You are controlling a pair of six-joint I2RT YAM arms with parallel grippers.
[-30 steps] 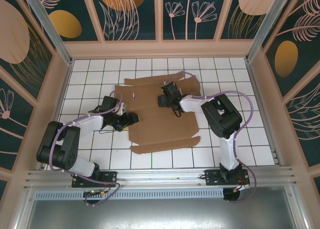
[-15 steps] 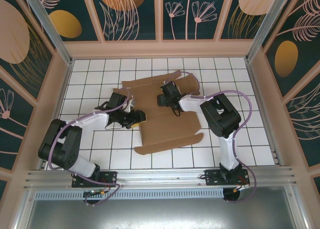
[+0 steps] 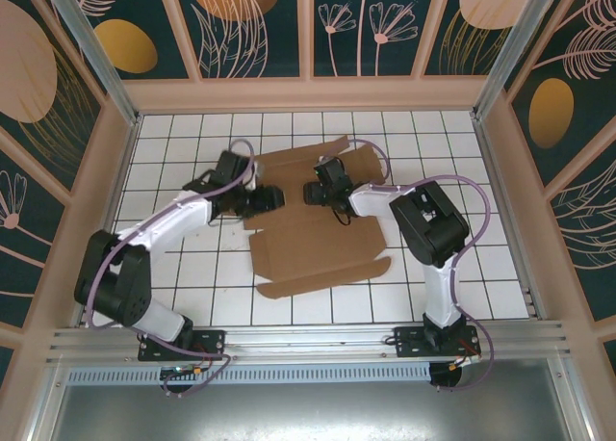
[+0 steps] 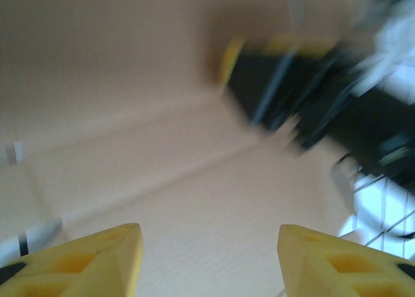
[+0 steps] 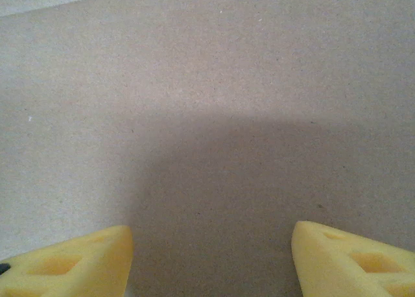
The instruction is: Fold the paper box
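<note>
Now the left gripper (image 3: 268, 198) is found at the far-left part of the paper box (image 3: 318, 253), whereas a second ago it was set against the box's near-left edge. Over that second the box's near-left flap folds in and back out. The sheet, earlier spread flat and wide, is now wide again there, its near-left flap apparently turned back outward. A first side fold is judged to be under way but not finished, and the box's near flap is still left flat.

The right gripper (image 3: 316, 193) is kept where it was, on the far-middle of the box, seemingly as a hold-down. In the right wrist view its fingers (image 5: 78, 258) are held well apart over bare cardboard, with nothing between them. In the left wrist view the left gripper's fingers (image 4: 84, 258) are likewise spread, with cardboard, a crease (image 4: 162, 177) and the other gripper beyond them. Nothing is visibly clamped, though that picture is blurred.

Around the box a white tiled table (image 3: 173, 162) is spread. Beyond the box's far side and to both sides, dark walls (image 3: 260, 27) painted with leaves and flowers are set. Nearer than the box, a metal rail (image 3: 308, 340) is mounted.
</note>
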